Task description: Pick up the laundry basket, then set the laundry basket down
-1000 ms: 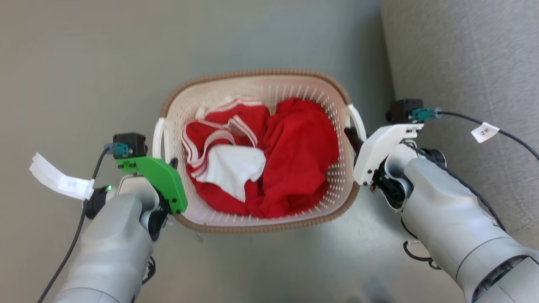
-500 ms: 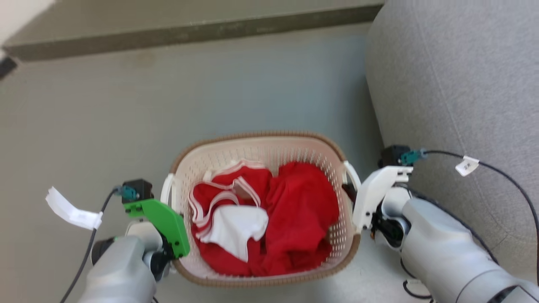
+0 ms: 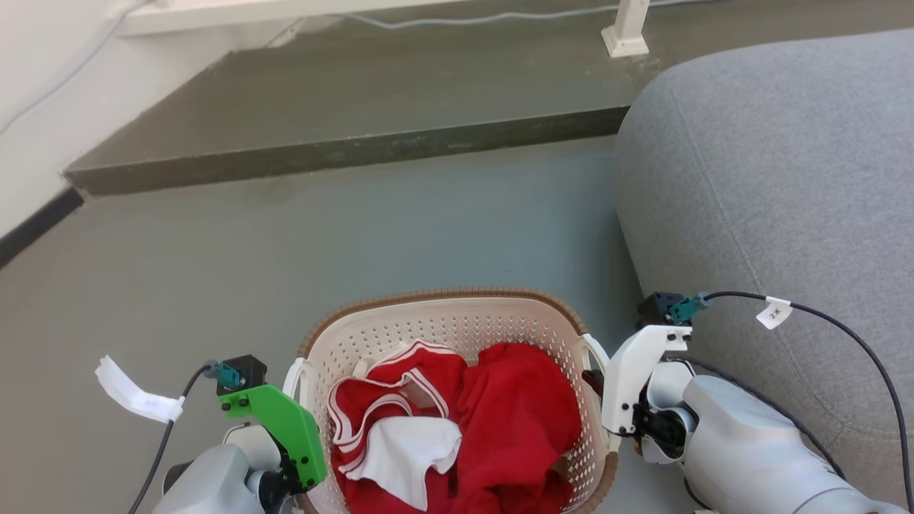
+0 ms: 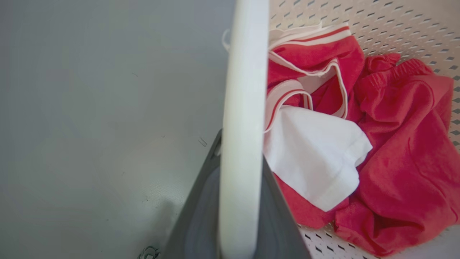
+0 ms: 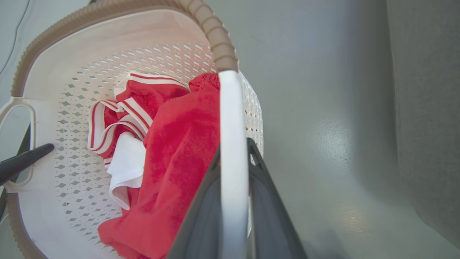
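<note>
The cream laundry basket (image 3: 443, 295) with its brown rim sits low in the head view, holding red clothes (image 3: 518, 421) and a white piece (image 3: 407, 457). My left gripper (image 3: 300, 403), under its green plate, is shut on the left white handle (image 4: 244, 118), with a dark finger (image 4: 199, 219) beside the handle. My right gripper (image 3: 594, 382) is shut on the right white handle (image 5: 231, 144). The right wrist view also shows a left gripper fingertip (image 5: 23, 161) at the far handle (image 5: 18, 104). The basket's base is hidden.
A grey sofa (image 3: 771, 200) stands close on the right of the basket. Ahead, a dark raised step (image 3: 357, 107) crosses the grey floor (image 3: 285, 243), with a white post foot (image 3: 627, 32) on it. A pale wall lies at the far left.
The head camera has swung upward, so the basket and both arms sit lower in the picture and the step has come into view. Both grippers stay on the handles.
</note>
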Available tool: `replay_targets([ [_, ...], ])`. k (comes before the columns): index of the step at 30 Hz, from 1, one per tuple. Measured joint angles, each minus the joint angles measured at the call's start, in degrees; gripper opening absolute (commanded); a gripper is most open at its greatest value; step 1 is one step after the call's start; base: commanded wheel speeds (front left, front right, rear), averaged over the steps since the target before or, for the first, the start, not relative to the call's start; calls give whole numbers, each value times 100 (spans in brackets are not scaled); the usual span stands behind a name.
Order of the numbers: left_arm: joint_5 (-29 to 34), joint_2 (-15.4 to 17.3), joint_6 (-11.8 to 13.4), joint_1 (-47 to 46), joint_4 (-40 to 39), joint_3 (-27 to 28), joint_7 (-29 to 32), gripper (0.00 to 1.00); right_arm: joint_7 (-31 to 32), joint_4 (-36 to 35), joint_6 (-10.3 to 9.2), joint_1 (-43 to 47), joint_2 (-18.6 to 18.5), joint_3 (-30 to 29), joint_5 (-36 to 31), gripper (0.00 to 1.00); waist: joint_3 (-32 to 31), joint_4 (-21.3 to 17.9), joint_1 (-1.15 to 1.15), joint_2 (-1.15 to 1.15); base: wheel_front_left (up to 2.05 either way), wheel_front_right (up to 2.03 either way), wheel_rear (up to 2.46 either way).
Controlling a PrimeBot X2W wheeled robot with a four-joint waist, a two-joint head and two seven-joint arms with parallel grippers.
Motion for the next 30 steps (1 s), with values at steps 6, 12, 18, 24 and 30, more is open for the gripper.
replay_targets([
  [6, -64, 5, 0, 66, -26, -63, 98, 0, 131, 24, -1, 1, -8, 71, 40, 0, -184, -15, 0, 0, 0, 0, 0],
  [12, -115, 8, 1, 96, -47, -146, 186, 0, 234, 44, -1, 1, -13, 113, 89, 0, -229, -34, 0, 0, 0, 0, 0],
  [18, -226, 19, 10, 99, -101, -172, 220, 0, 264, 49, -1, 1, -24, 135, 102, 0, -236, -36, 0, 0, 0, 0, 0],
  [24, -274, 21, 58, 100, -121, -200, 222, 0, 265, 49, -1, 1, -29, 163, 142, 0, -227, -37, 0, 0, 0, 0, 0],
  [30, -318, 27, 86, 100, -152, -271, 237, 0, 279, 53, -1, 0, -34, 179, 188, 0, -201, -35, 0, 0, 0, 0, 0],
])
